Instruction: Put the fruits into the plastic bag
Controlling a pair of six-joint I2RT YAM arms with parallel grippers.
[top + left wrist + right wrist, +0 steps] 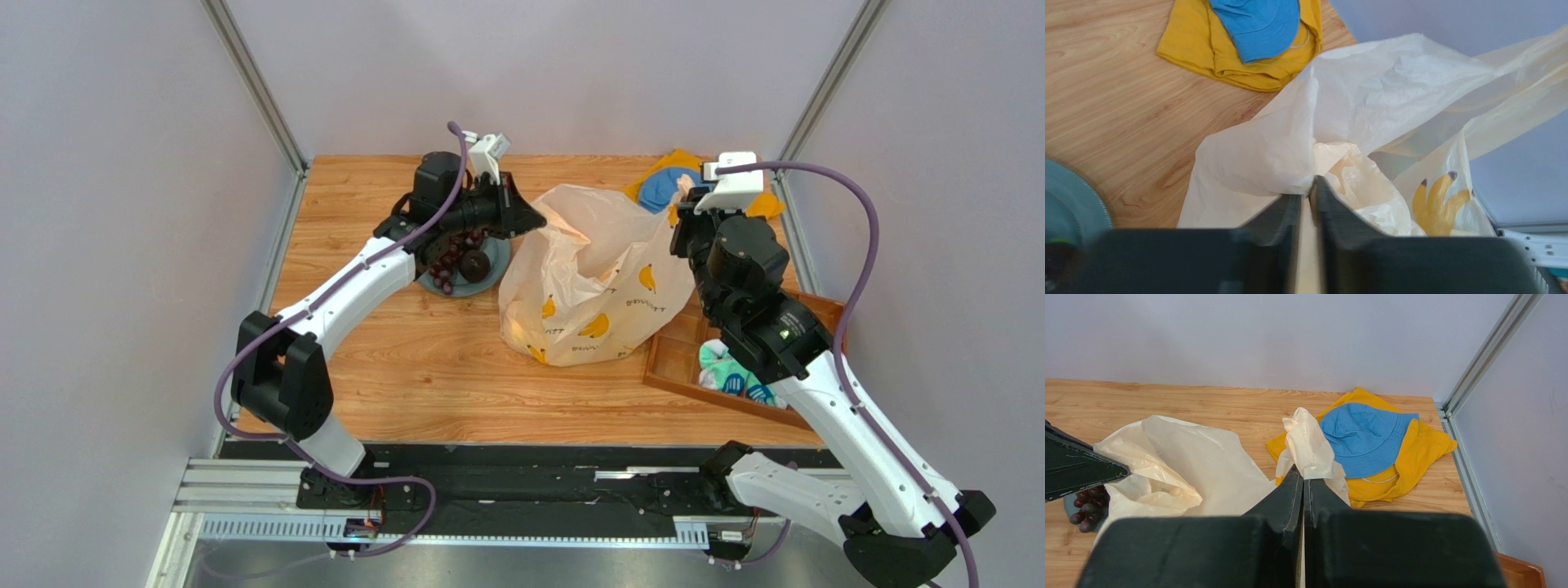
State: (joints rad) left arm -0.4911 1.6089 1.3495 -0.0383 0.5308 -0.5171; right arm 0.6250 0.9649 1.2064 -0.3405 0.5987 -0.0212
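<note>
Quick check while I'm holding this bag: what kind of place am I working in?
Probably a lab test booth, not a kitchen: plain grey panel walls in metal framing enclose a wooden table, with a metal mounting rail at its near edge.

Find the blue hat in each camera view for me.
Top external: blue hat at the table's far right corner, behind the plastic bag.
Left wrist: top edge, left of centre.
Right wrist: right of centre.
Shared landmark: the yellow cloth beneath it.
</note>
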